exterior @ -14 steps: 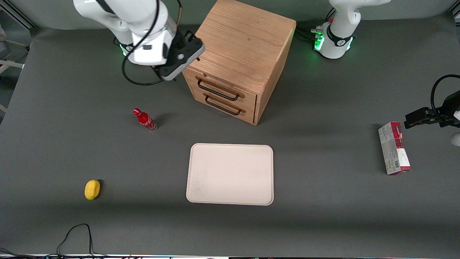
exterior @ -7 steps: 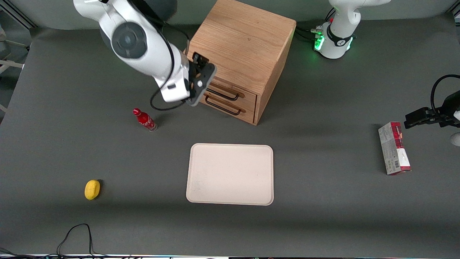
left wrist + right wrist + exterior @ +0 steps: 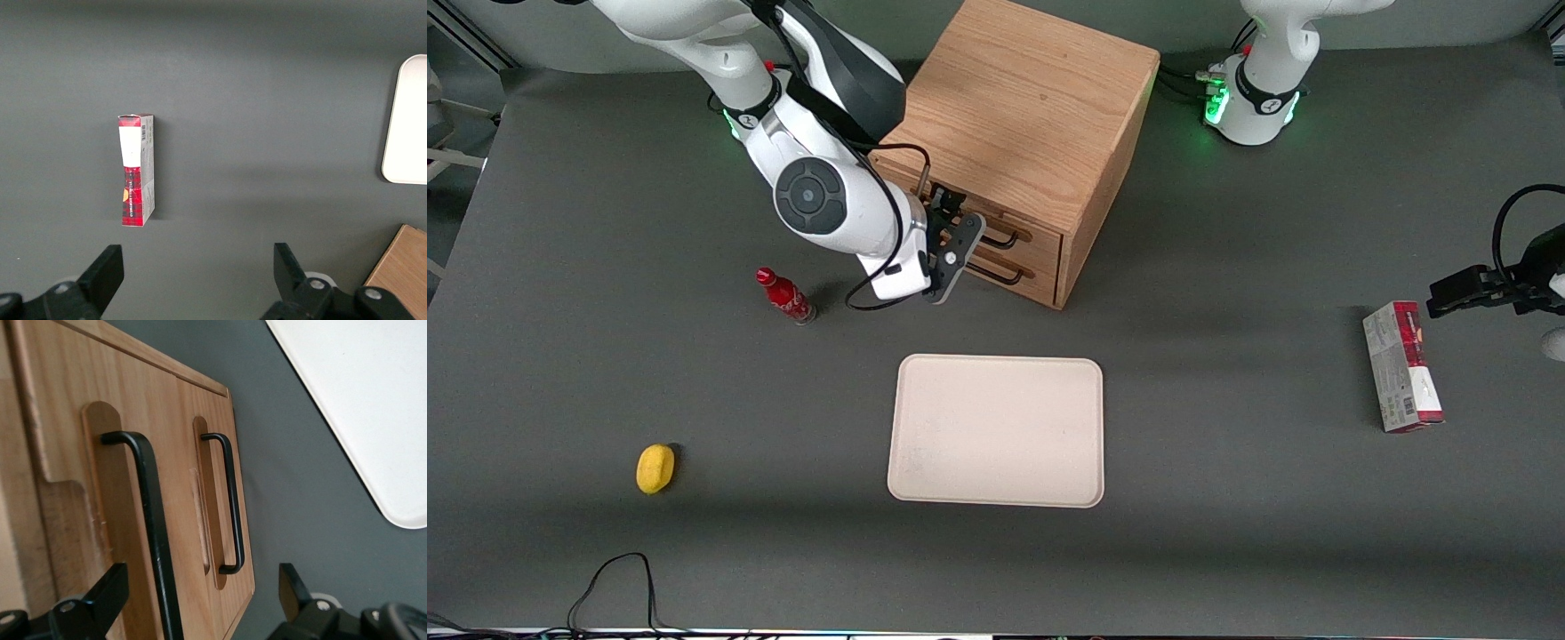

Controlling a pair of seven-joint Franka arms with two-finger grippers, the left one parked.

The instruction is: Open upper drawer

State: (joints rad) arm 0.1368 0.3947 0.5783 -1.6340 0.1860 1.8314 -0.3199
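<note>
The oak cabinet (image 3: 1032, 107) stands at the table's back middle, both drawers shut. The upper drawer (image 3: 1039, 231) has a wood-grain front and a long black wire handle (image 3: 1007, 240), partly hidden by my arm. The lower drawer (image 3: 1033, 263) sits under it. My right gripper (image 3: 953, 233) is open, right in front of the drawer fronts. In the right wrist view the upper drawer's handle (image 3: 152, 533) runs between my spread fingers (image 3: 100, 600), nearer one of them, and my gripper (image 3: 197, 600) is not touching it. The lower handle (image 3: 228, 500) is beside it.
A pale tray (image 3: 996, 431) lies nearer the camera than the cabinet and shows in the wrist view (image 3: 360, 407). A red bottle (image 3: 785, 296) stands near my arm. A yellow object (image 3: 655, 468) lies toward the working arm's end. A red-and-white box (image 3: 1402, 366) lies toward the parked arm's end.
My right arm swung down from beside the cabinet's top to in front of the drawer fronts, nearer the camera. The drawers have not moved.
</note>
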